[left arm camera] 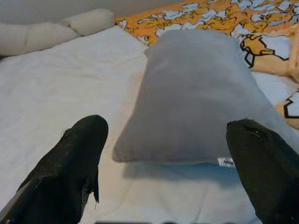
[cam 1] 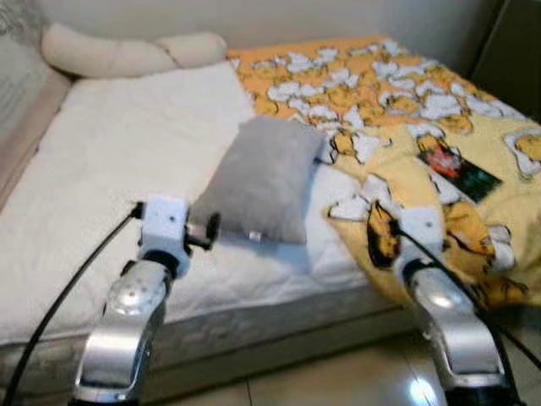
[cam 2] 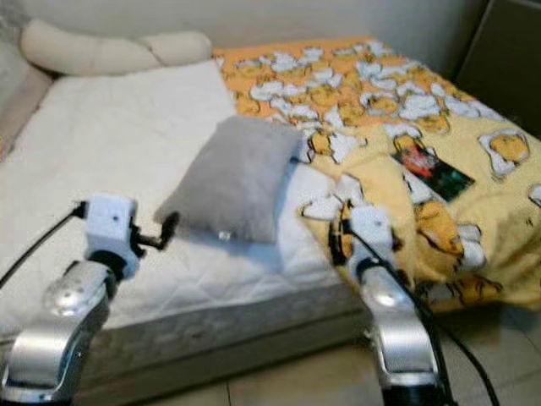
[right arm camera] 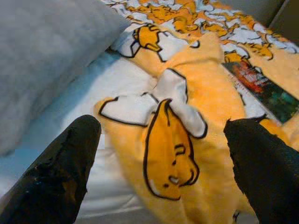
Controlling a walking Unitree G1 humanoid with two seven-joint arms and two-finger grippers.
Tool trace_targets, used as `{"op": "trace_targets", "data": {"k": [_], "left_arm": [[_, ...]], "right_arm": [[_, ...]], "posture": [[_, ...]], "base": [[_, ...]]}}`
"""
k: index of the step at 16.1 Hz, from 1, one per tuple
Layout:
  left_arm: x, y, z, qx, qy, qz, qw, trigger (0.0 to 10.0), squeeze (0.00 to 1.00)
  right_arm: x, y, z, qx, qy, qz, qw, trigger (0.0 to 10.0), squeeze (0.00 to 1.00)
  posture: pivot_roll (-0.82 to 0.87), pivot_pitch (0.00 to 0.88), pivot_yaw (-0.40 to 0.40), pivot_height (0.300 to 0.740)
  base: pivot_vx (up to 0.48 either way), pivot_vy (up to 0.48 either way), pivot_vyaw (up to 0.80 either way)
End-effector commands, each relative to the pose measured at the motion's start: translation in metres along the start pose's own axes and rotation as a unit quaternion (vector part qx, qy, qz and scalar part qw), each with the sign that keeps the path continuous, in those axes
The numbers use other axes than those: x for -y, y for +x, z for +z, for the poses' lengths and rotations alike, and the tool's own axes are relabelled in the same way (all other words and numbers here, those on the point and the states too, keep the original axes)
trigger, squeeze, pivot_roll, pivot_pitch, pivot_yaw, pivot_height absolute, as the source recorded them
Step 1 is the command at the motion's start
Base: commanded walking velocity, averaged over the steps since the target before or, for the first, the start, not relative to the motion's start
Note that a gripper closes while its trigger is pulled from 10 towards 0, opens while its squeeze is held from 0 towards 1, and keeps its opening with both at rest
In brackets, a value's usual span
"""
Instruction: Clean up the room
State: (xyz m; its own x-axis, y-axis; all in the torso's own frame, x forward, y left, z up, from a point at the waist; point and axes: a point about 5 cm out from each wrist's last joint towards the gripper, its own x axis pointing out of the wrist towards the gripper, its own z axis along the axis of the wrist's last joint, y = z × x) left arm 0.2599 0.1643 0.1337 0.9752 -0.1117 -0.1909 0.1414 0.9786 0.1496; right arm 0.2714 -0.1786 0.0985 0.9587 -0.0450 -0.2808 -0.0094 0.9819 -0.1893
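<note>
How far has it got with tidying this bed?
Nothing looks done yet. The grey pillow lies askew mid-mattress, the yellow blanket is rumpled and hangs off the edge, with a dark booklet on it. Left pincer is open before the pillow; right pincer is open over the blanket.

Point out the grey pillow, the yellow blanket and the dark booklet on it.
grey pillow (cam 1: 258,178), left eye view, middle of its face.
yellow blanket (cam 1: 397,93), left eye view, patterned top.
dark booklet (cam 1: 457,169), left eye view, its cover.

- A bed (cam 1: 127,161) with a white quilted mattress takes up most of the room.
- A plain pale wall (cam 1: 254,17) stands behind its head.
- A dark panel (cam 1: 516,51) rises at the far right.
- Glossy beige floor tiles (cam 1: 338,381) reflect light.
</note>
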Motion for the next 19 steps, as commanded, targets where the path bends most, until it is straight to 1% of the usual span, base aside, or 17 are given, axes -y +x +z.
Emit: {"op": "trace_targets", "data": {"k": [1,4,5,7,9,13,16,18,19], "left_arm": [[-0.0094,-0.0011,0.0023,0.003,0.007,0.017,1.000,10.0,0.00],[-0.0086,-0.0014,0.0021,0.003,0.007,0.015,1.000,10.0,0.00],[-0.0081,-0.0015,0.0021,0.003,0.006,0.015,1.000,10.0,0.00],[-0.0079,-0.0017,0.0019,0.003,0.007,0.014,1.000,10.0,0.00],[-0.0078,-0.0018,0.0017,0.003,0.007,0.013,1.000,10.0,0.00],[-0.0070,-0.0021,0.0011,0.003,0.010,0.011,1.000,10.0,0.00],[-0.0072,-0.0019,0.0012,0.003,0.010,0.010,1.000,10.0,0.00],[-0.0073,-0.0017,0.0016,0.004,0.011,0.011,1.000,10.0,0.00],[-0.0072,-0.0016,0.0017,0.004,0.011,0.011,1.000,10.0,0.00]], "right_arm": [[-0.0102,0.0015,0.0078,0.019,-0.001,0.019,1.000,10.0,0.00],[-0.0146,-0.0004,0.0084,0.019,0.005,0.054,0.998,10.0,0.00],[-0.0160,-0.0013,0.0084,0.020,0.008,0.060,0.998,10.0,0.00],[-0.0158,-0.0013,0.0081,0.022,0.006,0.055,0.998,10.0,0.00],[-0.0136,-0.0013,0.0070,0.020,0.015,0.042,0.999,10.0,0.00],[-0.0138,-0.0015,0.0054,0.019,0.018,0.048,0.999,10.0,0.00],[-0.0201,-0.0023,0.0061,0.019,0.003,0.077,0.997,10.0,0.00],[-0.0193,-0.0024,0.0061,0.020,0.003,0.074,0.997,10.0,0.00],[-0.0172,-0.0021,0.0059,0.019,0.017,0.064,0.998,10.0,0.00]], "posture": [[0.01,0.000,0.030,0.740],[0.01,0.000,0.028,0.740],[0.01,0.000,0.028,0.740],[0.01,0.000,0.028,0.740],[0.02,0.000,0.027,0.740],[0.02,0.000,0.030,0.740],[0.02,0.000,0.028,0.740],[0.02,0.000,0.029,0.740],[0.02,0.000,0.030,0.740]], "base": [[0.326,0.000,0.00],[0.328,0.000,0.00],[0.326,0.000,0.80],[0.326,0.000,0.80],[0.330,0.000,0.00],[0.329,0.000,0.00],[0.328,0.000,0.00],[0.328,0.000,0.80],[0.300,0.000,0.00]]}}
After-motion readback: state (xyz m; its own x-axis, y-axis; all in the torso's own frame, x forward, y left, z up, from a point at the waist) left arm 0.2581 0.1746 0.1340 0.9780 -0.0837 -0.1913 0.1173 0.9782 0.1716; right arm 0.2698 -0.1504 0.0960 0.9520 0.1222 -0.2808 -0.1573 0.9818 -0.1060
